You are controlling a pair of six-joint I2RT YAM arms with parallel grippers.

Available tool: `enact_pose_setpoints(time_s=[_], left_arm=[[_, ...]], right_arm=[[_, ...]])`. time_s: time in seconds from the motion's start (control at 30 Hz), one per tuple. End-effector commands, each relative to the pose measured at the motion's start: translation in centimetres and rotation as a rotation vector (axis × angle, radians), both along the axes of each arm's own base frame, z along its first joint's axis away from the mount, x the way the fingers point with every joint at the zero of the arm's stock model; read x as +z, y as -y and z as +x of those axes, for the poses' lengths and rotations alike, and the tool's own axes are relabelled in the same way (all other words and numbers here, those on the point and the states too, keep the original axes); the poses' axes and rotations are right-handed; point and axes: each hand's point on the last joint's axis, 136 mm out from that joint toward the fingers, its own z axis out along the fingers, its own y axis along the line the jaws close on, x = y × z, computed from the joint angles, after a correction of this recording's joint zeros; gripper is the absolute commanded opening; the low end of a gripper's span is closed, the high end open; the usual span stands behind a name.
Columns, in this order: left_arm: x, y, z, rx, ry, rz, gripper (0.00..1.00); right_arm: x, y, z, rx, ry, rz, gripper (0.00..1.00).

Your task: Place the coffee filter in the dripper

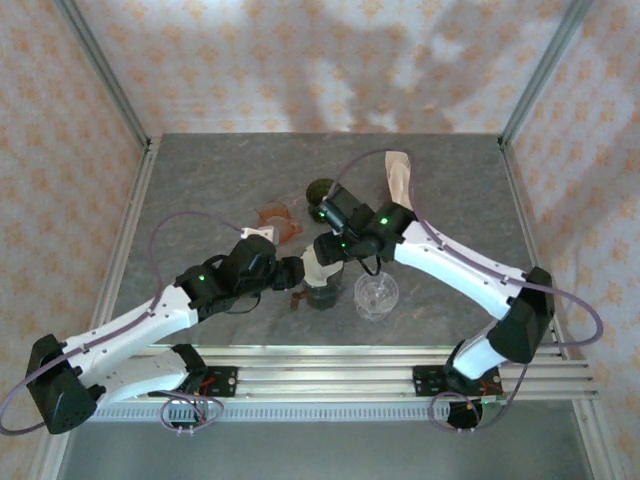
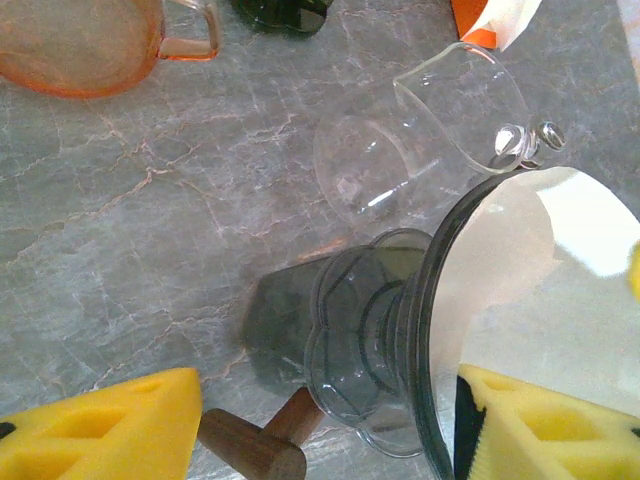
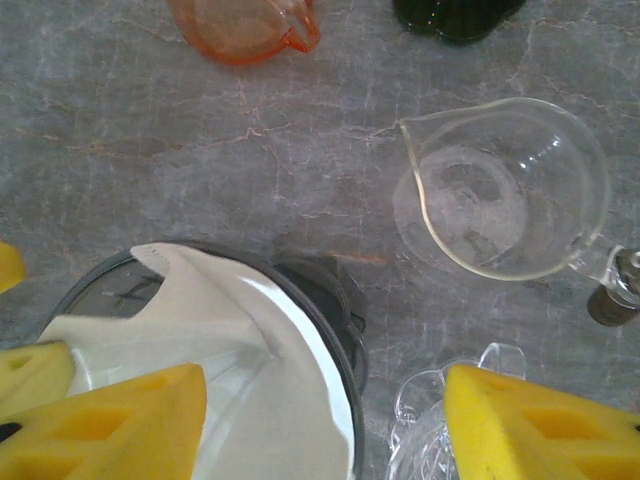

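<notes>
Filter (image 3: 255,400) in the dripper (image 2: 350,350): white paper opened as a cone inside the smoky glass wall, one folded edge standing up at the far rim. Dripper upright near the middle of the counter (image 1: 200,180), wooden handle (image 2: 250,450) sticking out from low on its near-left side.

Right tool (image 3: 325,390) over the dripper, spread wide: one yellow finger (image 3: 110,425) above the paper inside the cone, the other outside the rim, over a ribbed glass (image 3: 435,425) beside the dripper on its right. Cannot tell whether the inner finger touches the paper.

Left tool (image 2: 330,385) up at rim height at the dripper's left side, yellow fingers apart with the dripper's base and the handle between them; one close by the handle's end, the other seen past the rim. Cannot tell whether pressing on the dripper or merely standing around it.

Carafe (image 3: 520,200), clear glass with a spout, just right of the dripper. Orange cup (image 3: 245,25) beyond the dripper and to its left, apart from it. Dark green object (image 3: 455,15) beyond the dripper, farther back.
</notes>
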Motion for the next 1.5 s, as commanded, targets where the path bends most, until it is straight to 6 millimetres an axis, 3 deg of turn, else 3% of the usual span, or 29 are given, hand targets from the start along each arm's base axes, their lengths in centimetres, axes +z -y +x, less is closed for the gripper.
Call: enact_pose_setpoints(time_s=[0.0, 0.63, 1.47], left_arm=[[0.4, -0.1, 0.2, 0.011, -0.001, 0.004, 0.66], [0.4, -0.1, 0.1, 0.01, -0.008, 0.001, 0.72], [0.2, -0.5, -0.3, 0.012, -0.013, 0.001, 0.73]], right_arm=[[-0.6, -0.3, 0.3, 0.021, -0.009, -0.03, 0.64], [-2.0, -1.1, 2.2, -0.069, -0.001, 0.019, 0.69], [0.1, 0.8, 2.1, -0.184, 0.06, 0.099, 0.7]])
